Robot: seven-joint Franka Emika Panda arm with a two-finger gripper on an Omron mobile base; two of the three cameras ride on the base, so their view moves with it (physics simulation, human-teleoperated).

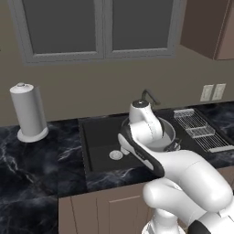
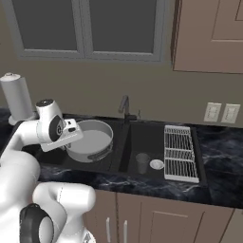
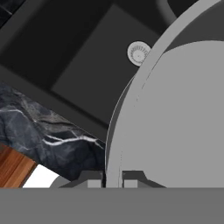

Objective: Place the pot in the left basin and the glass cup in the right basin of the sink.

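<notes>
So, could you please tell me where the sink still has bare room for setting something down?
The left basin is bare around its drain, below the pot held by the hand. The right basin is crowded: the glass cup stands in front, the wire rack spans its right side.

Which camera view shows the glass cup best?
The right base view: the glass cup stands upright and unobstructed in the right basin, beside the white drain. In the left base view the arm covers that spot, so I cannot make out the cup. The hand view looks along the pot toward the other basin.
</notes>
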